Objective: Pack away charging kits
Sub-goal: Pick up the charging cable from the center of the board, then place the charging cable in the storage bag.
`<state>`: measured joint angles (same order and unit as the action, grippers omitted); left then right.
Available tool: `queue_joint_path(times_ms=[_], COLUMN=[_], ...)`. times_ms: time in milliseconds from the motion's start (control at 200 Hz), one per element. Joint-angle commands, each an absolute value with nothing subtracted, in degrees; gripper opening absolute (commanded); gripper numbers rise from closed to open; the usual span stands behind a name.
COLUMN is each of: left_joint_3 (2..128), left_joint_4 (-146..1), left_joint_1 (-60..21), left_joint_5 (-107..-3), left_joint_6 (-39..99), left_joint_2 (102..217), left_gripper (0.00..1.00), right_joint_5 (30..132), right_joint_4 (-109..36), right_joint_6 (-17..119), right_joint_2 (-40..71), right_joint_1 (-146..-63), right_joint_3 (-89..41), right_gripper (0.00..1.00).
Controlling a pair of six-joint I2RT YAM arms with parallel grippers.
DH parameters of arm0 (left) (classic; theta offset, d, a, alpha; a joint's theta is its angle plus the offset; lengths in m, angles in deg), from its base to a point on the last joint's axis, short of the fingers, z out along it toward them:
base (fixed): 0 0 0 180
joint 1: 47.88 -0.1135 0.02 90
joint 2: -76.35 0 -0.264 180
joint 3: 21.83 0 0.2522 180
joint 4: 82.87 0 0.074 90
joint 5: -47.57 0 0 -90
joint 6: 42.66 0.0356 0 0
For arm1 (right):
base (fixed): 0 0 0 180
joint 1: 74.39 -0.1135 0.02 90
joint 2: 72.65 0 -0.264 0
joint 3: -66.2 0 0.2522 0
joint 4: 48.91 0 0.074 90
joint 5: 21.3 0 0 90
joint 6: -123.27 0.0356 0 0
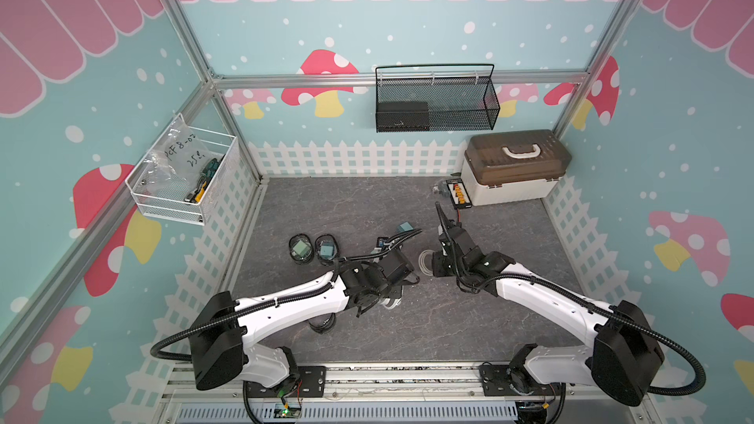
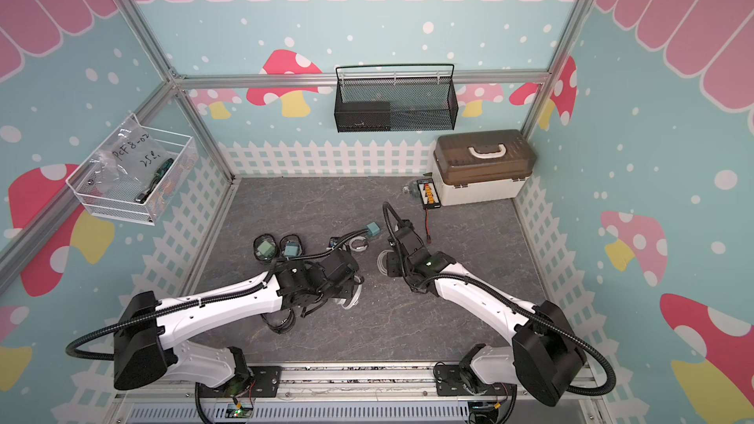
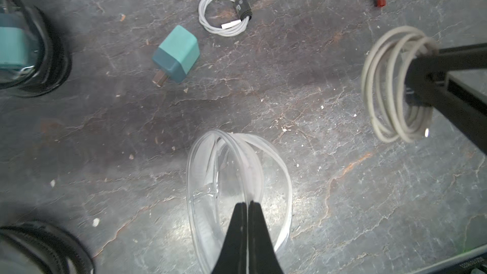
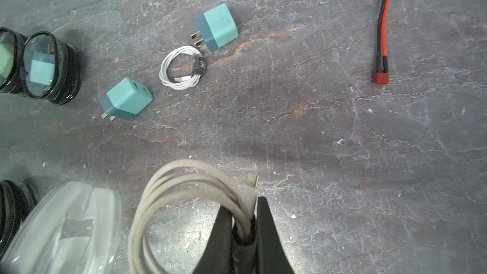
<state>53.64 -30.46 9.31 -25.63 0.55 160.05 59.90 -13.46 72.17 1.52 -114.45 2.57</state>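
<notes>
The left gripper [image 3: 247, 204] pinches tight the rim of the clear pouch [image 3: 210, 170]; the right gripper [image 4: 243, 206] clamps a coiled cable [image 4: 163, 188] just beside it. The pouch mouth looks narrow, though that is hard to judge; loose loops could snag the rim and pull it free.

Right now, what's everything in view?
teal cube wall chargers: four; two loose, two in pouches
black-rimmed oval clear-windowed pouches: three, left of centre
clear plastic pouch: one, in left pincer
coiled white cables: two; one loose, one in right pincer
beige box with brown lid: one, far right
black board with orange connectors: one, beside box
black mesh basket: one, back wall
white wire basket: one, left wall
left pincer: shut on pouch
right pincer: shut on cable
</notes>
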Motion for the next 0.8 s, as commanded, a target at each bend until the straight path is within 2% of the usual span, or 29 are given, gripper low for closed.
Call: queue_joint_path(times_ms=[0, 190, 370, 795], left_joint_3=[55.6, 55.7, 54.3, 49.7], left_joint_4=[-35.6, -41.4, -46.1, -55.0], left_joint_1=[7.8, 7.1, 7.1, 7.1], left_joint_5=[-27.4, -28.9, -27.7, -33.6], left_joint_6=[2.2, 3.1, 3.8, 4.4], left_joint_2=[161.8, 162.8, 160.6, 158.4], left_gripper=[0.00, 0.00, 0.00, 0.00], right_joint_5=[61.7, 64.4, 62.7, 60.4], right_joint_4=[-13.8, -17.0, -18.0, -18.4], right_joint_6=[74.3, 76.1, 77.7, 77.7], right_joint_2=[0.1, 4.2, 8.0, 12.5], right_joint_1=[-116.8, -120.6, -120.6, -120.4], right_joint_3=[3.3, 2.4, 2.6, 0.4], right_gripper=[0.00, 0.00, 0.00, 0.00])
